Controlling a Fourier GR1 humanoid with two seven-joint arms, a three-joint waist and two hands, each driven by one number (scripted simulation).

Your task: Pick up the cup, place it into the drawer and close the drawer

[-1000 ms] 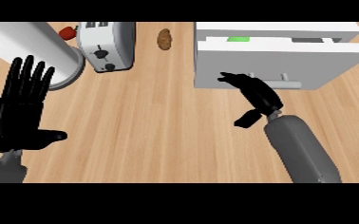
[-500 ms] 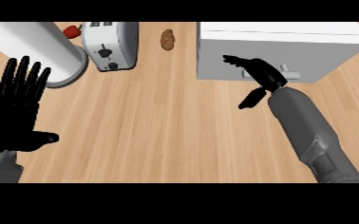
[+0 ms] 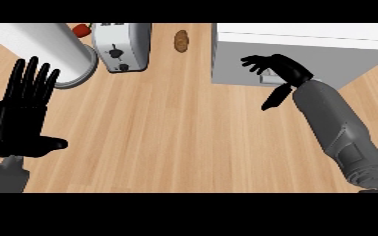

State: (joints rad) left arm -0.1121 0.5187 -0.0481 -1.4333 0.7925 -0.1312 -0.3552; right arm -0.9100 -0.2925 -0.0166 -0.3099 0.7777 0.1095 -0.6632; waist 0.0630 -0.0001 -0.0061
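The right hand [image 3: 277,70], fingers spread, pressed the drawer [image 3: 295,55] front at two o'clock, seemingly shut with the cup unseen inside; a square, straight push suited, left hand [image 3: 26,115] resting open.

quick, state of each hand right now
left hand: open, fingers straight up, holding nothing.
right hand: open, fingers spread against the drawer front, holding nothing.
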